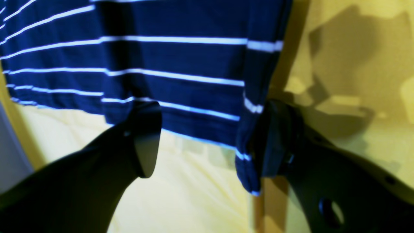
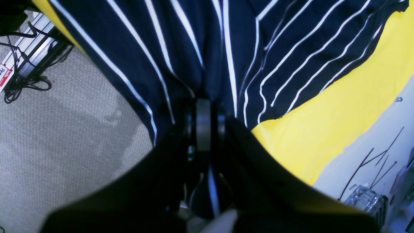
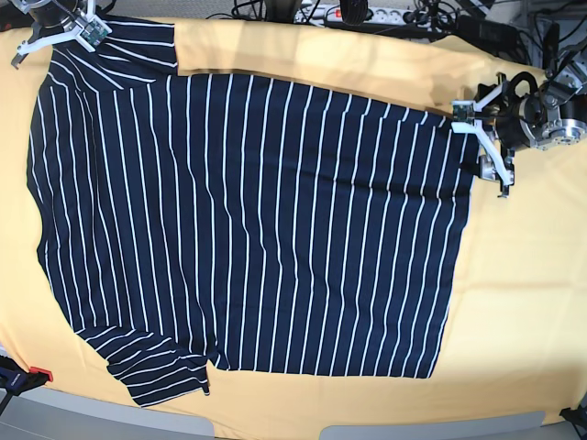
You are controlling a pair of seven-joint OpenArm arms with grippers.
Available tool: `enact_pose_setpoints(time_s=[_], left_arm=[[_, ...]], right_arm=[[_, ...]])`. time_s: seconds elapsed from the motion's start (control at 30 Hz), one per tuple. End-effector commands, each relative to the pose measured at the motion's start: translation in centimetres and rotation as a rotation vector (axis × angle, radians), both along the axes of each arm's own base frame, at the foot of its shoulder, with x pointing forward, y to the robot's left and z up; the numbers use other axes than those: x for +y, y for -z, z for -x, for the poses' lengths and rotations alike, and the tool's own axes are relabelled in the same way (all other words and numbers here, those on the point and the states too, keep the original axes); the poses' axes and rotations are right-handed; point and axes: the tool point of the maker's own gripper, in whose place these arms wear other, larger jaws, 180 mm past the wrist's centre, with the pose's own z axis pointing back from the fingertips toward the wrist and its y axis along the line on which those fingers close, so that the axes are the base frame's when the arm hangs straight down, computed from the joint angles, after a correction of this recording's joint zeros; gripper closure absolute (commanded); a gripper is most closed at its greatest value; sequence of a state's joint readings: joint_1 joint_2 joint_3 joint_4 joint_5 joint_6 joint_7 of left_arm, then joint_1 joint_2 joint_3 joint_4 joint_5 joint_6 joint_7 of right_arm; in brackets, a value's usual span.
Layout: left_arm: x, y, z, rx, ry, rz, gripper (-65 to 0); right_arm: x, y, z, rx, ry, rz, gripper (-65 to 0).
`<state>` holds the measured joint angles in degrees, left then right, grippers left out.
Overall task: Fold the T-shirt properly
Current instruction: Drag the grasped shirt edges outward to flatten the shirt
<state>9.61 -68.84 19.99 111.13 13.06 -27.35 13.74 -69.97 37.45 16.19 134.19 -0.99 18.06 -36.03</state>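
The T-shirt (image 3: pixel 248 220), dark navy with thin white stripes, lies spread flat on the yellow-orange cloth (image 3: pixel 523 293). My right gripper (image 3: pixel 60 27) is at the back left corner, shut on a bunched fold of the T-shirt (image 2: pixel 226 48); in the right wrist view the gripper (image 2: pixel 207 129) pinches the striped cloth between its pads. My left gripper (image 3: pixel 479 147) stands open at the shirt's far right corner. In the left wrist view that gripper (image 1: pixel 210 142) straddles the T-shirt's edge (image 1: pixel 174 74), and a hanging fold touches the right finger (image 1: pixel 275 139).
A power strip and cables (image 3: pixel 367 13) lie behind the table's back edge. Grey carpet (image 2: pixel 64 129) and a cable coil (image 2: pixel 22 84) show beside the table in the right wrist view. A red clamp (image 3: pixel 32 374) sits at the front left corner.
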Motion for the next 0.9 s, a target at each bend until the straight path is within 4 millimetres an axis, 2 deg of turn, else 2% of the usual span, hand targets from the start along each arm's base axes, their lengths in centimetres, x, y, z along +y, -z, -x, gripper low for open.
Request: enact_pose_setpoints(time_s=[0.0, 0.1, 0.13, 0.17, 0.23, 0.27, 0.5, 0.57, 0.67, 0.87], left_arm=[[1.4, -1.5, -1.8, -0.083, -0.014, -0.06, -43.0], [1.3, -1.6, -1.9, -0.087, -0.019, -0.052, -42.5], [1.2, -1.5, -1.7, -0.074, -0.018, -0.049, -39.0], [1.2, -1.3, -1.4, -0.052, -0.015, -0.048, -31.8], [1.4, -0.9, -0.7, -0.013, -0.001, -0.067, -9.3], [1.4, -0.8, -0.5, -0.002, 0.005, -0.074, 0.0], [0.7, -1.9, -0.5, -0.028, 0.026, -0.098, -0.3], [0.3, -2.3, -0.3, -0.033, 0.031, -0.101, -3.8], [0.0, -2.7, -0.3, -0.039, 0.037, -0.108, -4.6], [0.1, -2.1, 0.8, 0.026, 0.048, -0.112, -4.8]], right_arm=[[0.1, -0.5, -0.3, -0.017, -0.009, 0.003, 0.0], [0.1, -0.5, -0.3, -0.017, -0.01, 0.003, 0.0], [0.1, -0.5, -0.3, -0.017, -0.009, 0.003, 0.0], [0.1, -0.5, -0.3, -0.017, -0.009, 0.003, 0.0], [0.1, -0.5, -0.3, -0.017, -0.009, 0.003, 0.0], [0.1, -0.5, -0.3, -0.017, -0.009, 0.003, 0.0], [0.1, -0.5, -0.3, -0.016, -0.009, 0.003, 0.0], [0.1, -0.5, -0.3, -0.016, -0.009, 0.004, 0.0], [0.1, -0.5, -0.3, -0.016, -0.01, 0.004, 0.0], [0.0, -0.5, -0.2, -0.014, -0.008, 0.006, 0.0]])
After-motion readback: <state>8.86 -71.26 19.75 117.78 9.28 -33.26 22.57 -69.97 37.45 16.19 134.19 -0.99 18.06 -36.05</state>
